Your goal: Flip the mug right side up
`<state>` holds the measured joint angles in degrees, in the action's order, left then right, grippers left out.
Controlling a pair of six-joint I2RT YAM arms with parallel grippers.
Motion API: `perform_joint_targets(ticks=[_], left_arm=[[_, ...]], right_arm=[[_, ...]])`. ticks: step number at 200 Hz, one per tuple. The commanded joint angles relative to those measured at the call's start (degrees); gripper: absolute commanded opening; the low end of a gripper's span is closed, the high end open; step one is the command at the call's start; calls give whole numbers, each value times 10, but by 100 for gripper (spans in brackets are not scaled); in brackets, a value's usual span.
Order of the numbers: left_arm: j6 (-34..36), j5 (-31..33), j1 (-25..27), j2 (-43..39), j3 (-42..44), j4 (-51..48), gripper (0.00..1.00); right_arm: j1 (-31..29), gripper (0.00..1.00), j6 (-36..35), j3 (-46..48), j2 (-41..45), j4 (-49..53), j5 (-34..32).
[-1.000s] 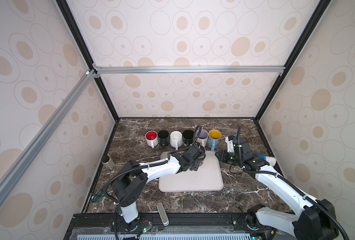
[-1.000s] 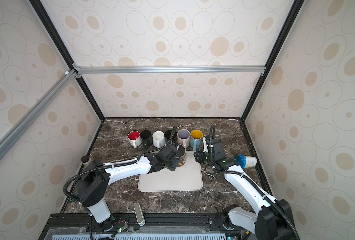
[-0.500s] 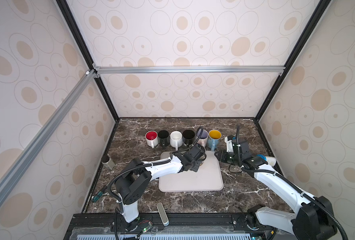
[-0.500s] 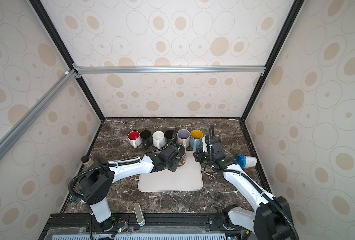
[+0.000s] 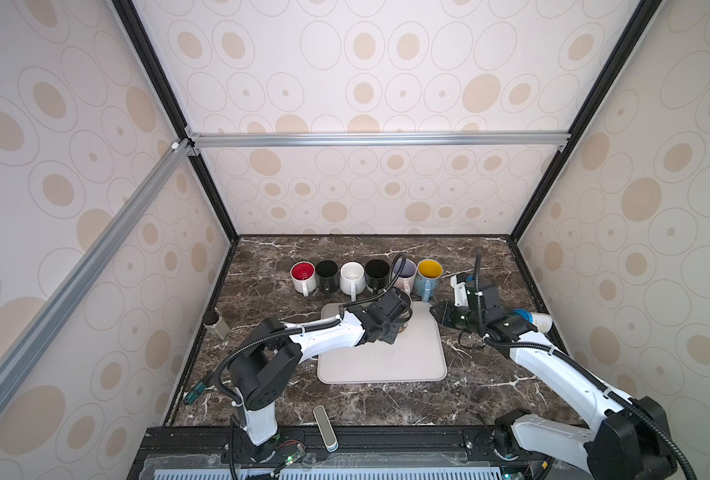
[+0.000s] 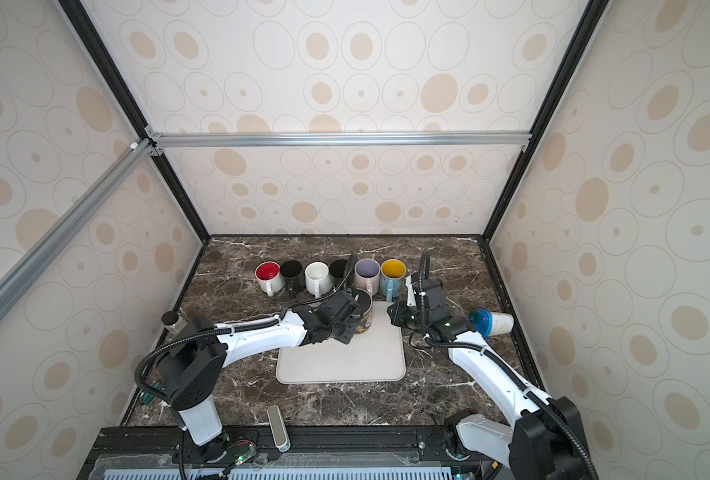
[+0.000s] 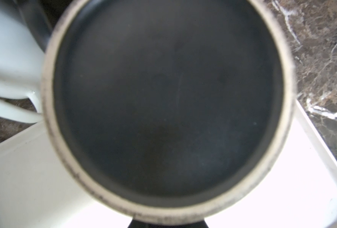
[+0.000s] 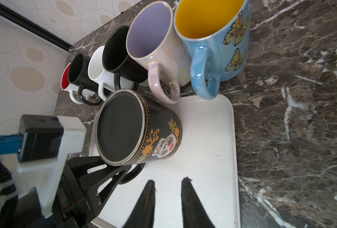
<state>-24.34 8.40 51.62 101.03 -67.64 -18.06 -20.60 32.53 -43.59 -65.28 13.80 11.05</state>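
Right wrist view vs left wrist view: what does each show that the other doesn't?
Only the right wrist view: the skull print on the upside-down mug, the left pincer closed at its handle, the right pincer with tips parted and empty, and the butterfly mug. Only the left wrist view: nothing new, just a blurred close-up. Both: the upside-down mug's dark base, the tray, a white mug and the table.
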Motion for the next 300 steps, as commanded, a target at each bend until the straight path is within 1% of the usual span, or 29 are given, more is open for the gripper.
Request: perform_joint_targets(ticks=[1,53,78,91,109,120,146,168,179,191,203,216,254,300], left_arm=[[9,17,4,-64,-4,15,0],[0,0,3,-151,9,23,0],[-8,-19,-2,-201,17,49,0],[-16,-38,-9,-233,30,79,0],[-41,-88,-34,-279,60,136,0],[-65,-132,-57,-307,80,177,0],[-134,-239,-112,-356,135,290,0],[-213,-327,-152,-372,189,415,0],[-249,-349,-164,-376,213,471,0],[-279,-377,-172,-378,236,529,0],[-301,-385,-175,-377,250,563,0],[-316,-392,-176,-375,258,589,0],[-340,-403,-176,-370,276,641,0],[-365,-418,-177,-354,283,692,0]], right_arm=[[4,26,11,11,23,3,9],[4,26,29,38,49,-2,29],[5,26,51,67,67,-42,64],[4,26,60,82,80,-68,89],[4,26,71,103,101,-103,126],[4,27,79,114,112,-124,152],[4,33,117,142,124,-211,225],[4,37,180,153,96,-331,304],[5,38,215,150,71,-391,349],[3,38,248,143,44,-444,377],[3,39,280,144,27,-498,385],[0,40,295,139,13,-525,387],[-13,46,303,119,-13,-547,390],[-36,45,311,104,-37,-581,389]])
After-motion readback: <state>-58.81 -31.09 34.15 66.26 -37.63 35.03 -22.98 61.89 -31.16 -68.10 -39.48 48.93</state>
